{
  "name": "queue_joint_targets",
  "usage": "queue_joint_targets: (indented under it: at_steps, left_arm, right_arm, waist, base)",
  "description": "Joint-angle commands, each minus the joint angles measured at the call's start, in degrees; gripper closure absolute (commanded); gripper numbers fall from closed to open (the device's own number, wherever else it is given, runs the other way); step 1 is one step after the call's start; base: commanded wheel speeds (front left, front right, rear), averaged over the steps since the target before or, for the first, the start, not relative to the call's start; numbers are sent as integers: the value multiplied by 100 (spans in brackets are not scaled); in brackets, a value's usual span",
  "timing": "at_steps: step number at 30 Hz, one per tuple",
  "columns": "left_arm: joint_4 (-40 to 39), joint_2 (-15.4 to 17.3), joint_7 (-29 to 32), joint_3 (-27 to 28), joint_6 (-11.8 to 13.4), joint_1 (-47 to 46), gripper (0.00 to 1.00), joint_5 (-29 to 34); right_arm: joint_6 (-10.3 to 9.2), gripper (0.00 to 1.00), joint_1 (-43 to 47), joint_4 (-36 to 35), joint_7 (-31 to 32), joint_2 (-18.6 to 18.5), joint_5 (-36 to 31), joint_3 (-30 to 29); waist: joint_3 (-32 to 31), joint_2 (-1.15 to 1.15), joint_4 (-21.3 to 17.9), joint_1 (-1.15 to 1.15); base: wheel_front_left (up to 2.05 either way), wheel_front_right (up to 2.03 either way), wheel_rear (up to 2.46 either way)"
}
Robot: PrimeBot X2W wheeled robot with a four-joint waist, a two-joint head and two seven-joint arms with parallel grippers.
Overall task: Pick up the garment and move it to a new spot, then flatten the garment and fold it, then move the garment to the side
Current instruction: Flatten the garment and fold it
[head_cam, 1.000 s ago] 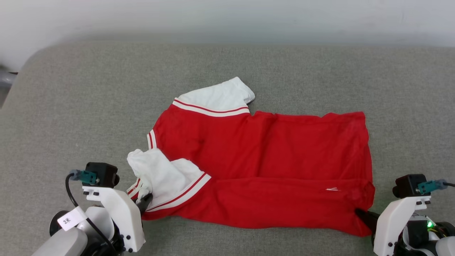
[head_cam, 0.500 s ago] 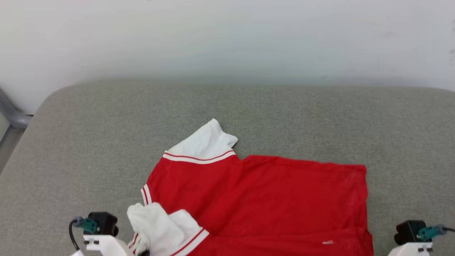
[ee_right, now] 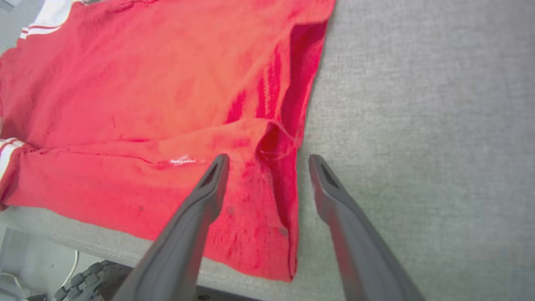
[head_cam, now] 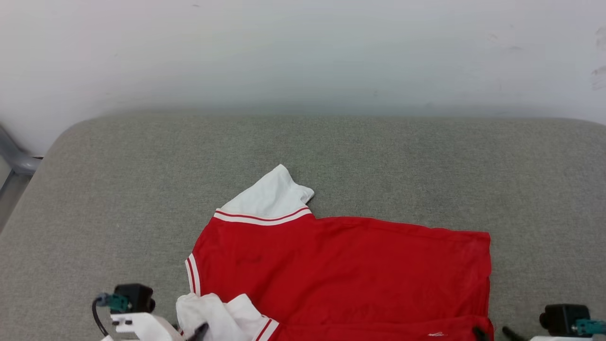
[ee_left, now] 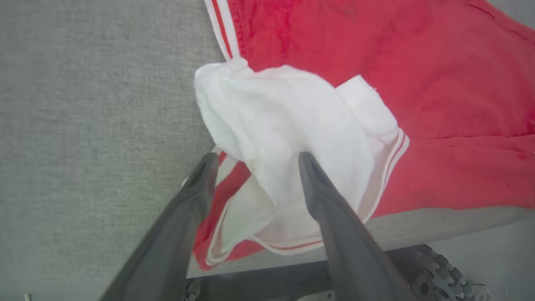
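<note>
Garment (head_cam: 341, 270) hugs near edge of cushion (head_cam: 142, 189), wide room beyond.

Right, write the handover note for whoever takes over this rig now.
Left gripper: open, fingers either side of the bunched near sleeve, not gripping.
Right gripper: open, fingers either side of the hem corner, not gripping.
Garment: lying on the grey cushion along its near edge, far sleeve flat.
Done: spread out; near long edge looks folded over the body.
Left: tidy the bunched sleeve, finish folding, move it to the side.
</note>
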Motion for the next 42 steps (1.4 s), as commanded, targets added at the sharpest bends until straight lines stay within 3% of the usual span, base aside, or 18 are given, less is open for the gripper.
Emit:
queue_joint_targets:
  at_steps: [1,6,11,17,25,29,35,42]
  left_arm:
    - [10,20,-132,43,-22,-146,0,110]
    - [-9,-3,-569,204,86,-409,0,384]
    - [3,-130,-1106,344,130,-691,0,666]
    - [93,-304,-1664,431,57,-1161,0,992]
    - [534,-473,-1798,473,-225,-1971,0,1096]
    - [960,-478,-1482,402,-587,-2493,0,976]
    - [1589,-361,-239,264,-1229,-3403,0,513]
    - [2282,-173,1233,163,-1596,-4318,0,83]
  right_arm:
    - [-4,0,-97,-83,-330,31,-133,-25]
    - [-4,0,-316,-256,-1482,167,-577,-144]
    - [-4,0,-569,-584,-2146,289,-953,-199]
    - [-4,0,-884,-1028,-2415,397,-1254,-167]
    - [-4,0,-1287,-1433,-2364,458,-1384,-121]
    - [-4,0,-1460,-1480,-2311,500,-1414,-113]
    - [-4,0,-1663,-1378,-2316,566,-1370,11]
    - [-4,0,-1865,-1146,-2439,628,-1238,179]
  waist:
    - [-4,0,-9,0]
    - [-21,0,-34,0]
    - [21,0,-112,0]
    - [323,0,-272,0]
    - [914,0,-509,0]
    - [1180,0,-677,0]
    - [1536,0,-965,0]
    - [1926,0,-1378,0]
  base:
    - [0,0,0]
    - [0,0,0]
    - [0,0,0]
    - [0,0,0]
    - [0,0,0]
    - [0,0,0]
    - [0,0,0]
    - [0,0,0]
